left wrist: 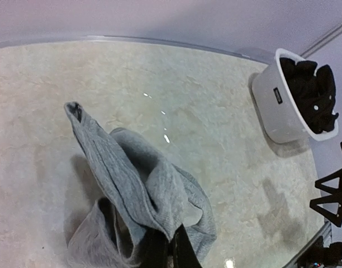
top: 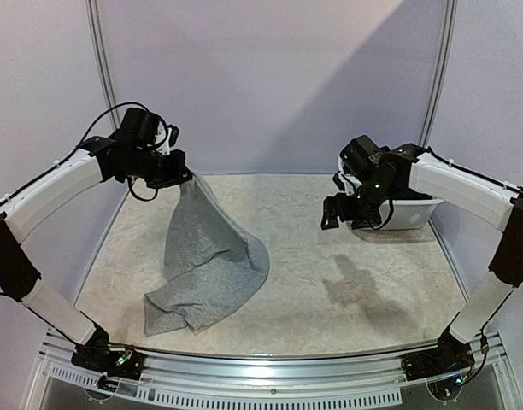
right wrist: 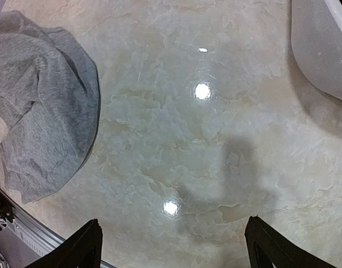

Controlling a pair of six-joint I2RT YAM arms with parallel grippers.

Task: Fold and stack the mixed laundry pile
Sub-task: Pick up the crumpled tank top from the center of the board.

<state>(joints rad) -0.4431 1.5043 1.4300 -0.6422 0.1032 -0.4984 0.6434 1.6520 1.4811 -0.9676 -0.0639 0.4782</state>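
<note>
Grey top (top: pixel 206 256), a soft heathered cloth, is the one garment out on the bench (top: pixel 330 256), over its left half. One end of it is pinched in the left fingers (top: pixel 186 175), which are closed tight on the fabric and raised above the bench near the far-left corner. From that grip the cloth hangs down in a narrow fold and widens as it drops. Its lower part lies crumpled on the surface, reaching toward the near-left edge. In the left wrist view the two dark finger tips are pressed together on a bunched ridge of the cloth, and the rest falls away below them in loose folds with a hem edge sticking up at the far end.

The middle of the bench is bare marbled surface with glints of light on it.

Right fingers (top: pixel 338 213) point down over the right half of the bench, spread wide apart and holding nothing; the right wrist view shows only bench surface between the two tips. They hang just beside the white basket (top: pixel 415 213), which stands at the right edge toward the far corner. A black garment (left wrist: pixel 310 89) is heaped inside the basket, well apart from the grey top.
</note>
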